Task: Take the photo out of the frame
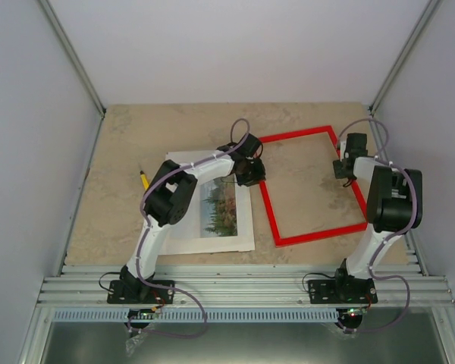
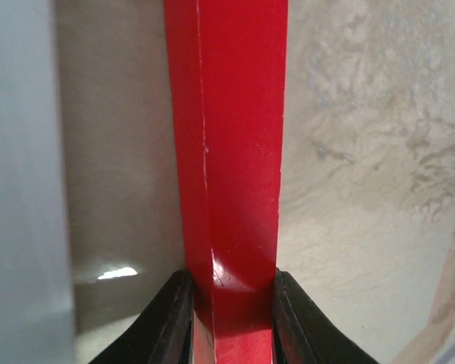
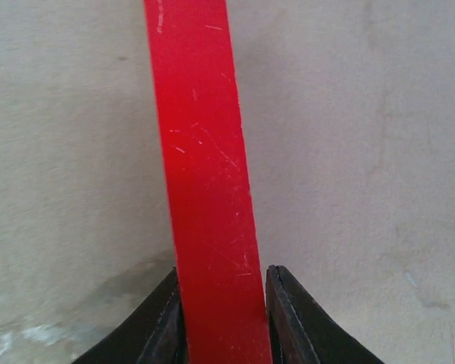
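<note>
The red frame (image 1: 318,231) is an empty rectangle at the table's right centre, with bare tabletop showing through it. My left gripper (image 1: 252,173) is shut on its left bar (image 2: 231,152), with a black finger pressed on each side (image 2: 231,284). My right gripper (image 1: 347,168) is opening on its right bar (image 3: 205,152), with a finger still at each side. The photo (image 1: 218,206), a landscape with green trees on a large white sheet, lies flat on the table left of the frame. It is outside the frame and partly hidden under my left arm.
A small yellow pen-like object (image 1: 144,180) lies left of the photo. The beige stone-pattern table (image 1: 303,189) is enclosed by white walls at the back and both sides. A metal rail (image 1: 243,288) runs along the near edge by the arm bases.
</note>
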Motion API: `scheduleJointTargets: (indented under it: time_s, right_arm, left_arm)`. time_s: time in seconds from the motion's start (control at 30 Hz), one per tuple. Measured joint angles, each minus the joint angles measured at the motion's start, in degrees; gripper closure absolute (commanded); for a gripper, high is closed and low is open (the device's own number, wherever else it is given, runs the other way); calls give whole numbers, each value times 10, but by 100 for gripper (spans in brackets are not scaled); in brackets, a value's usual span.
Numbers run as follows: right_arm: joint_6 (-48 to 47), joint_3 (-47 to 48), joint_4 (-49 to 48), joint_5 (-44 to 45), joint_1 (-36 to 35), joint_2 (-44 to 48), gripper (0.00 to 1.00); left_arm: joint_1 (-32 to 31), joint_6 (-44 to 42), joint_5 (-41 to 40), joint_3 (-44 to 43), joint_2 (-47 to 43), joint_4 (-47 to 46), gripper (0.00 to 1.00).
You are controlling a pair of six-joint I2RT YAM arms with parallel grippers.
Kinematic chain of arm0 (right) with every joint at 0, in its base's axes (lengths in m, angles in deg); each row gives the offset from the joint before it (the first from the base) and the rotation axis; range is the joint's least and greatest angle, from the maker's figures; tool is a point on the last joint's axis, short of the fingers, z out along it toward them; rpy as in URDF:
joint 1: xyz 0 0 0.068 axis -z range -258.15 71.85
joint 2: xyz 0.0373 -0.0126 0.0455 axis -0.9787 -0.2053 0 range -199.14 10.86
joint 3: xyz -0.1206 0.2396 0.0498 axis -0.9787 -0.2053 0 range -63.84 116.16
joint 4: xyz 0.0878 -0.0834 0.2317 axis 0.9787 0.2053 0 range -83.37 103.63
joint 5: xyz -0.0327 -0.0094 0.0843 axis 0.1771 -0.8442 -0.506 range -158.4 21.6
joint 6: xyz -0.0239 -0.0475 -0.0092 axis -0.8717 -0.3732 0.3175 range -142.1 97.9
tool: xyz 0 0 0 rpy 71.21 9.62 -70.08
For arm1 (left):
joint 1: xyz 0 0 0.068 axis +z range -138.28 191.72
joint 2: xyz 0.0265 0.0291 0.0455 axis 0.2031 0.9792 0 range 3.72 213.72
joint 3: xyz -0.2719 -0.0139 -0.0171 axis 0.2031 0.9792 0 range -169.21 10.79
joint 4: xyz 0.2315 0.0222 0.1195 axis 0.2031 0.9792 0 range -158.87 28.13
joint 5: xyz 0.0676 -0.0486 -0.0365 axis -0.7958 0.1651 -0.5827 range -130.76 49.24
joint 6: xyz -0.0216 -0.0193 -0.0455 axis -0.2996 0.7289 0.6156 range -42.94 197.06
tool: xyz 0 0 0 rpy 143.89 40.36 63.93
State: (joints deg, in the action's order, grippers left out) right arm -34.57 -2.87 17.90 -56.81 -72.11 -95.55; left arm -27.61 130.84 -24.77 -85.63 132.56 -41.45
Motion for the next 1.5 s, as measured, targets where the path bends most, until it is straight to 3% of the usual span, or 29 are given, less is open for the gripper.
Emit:
scheduleJointTargets:
  time_s: [0.33, 0.4, 0.83, 1.07, 1.27, 1.5]
  right_arm:
    - [31, 2, -35, 24, 29, -11, 44]
    - [33, 2, -37, 27, 31, -11, 35]
    - [97, 8, -2, -2, 29, 36, 30]
    - [164, 12, 24, -45, -71, 107, 22]
    - [203, 7, 49, -84, -201, 125, 18]
    - [241, -2, 79, -103, -288, 124, 12]
  left_arm:
    - [-19, 3, 60, -12, 10, -4, 60]
    - [-20, 2, 71, -26, 11, -7, 55]
    - [-19, 1, 76, -45, 10, -24, 33]
    - [11, -3, 61, 26, -71, -28, 24]
    - [83, -30, 26, 117, -198, -31, 18]
    - [161, -63, -12, 268, -333, -24, 9]
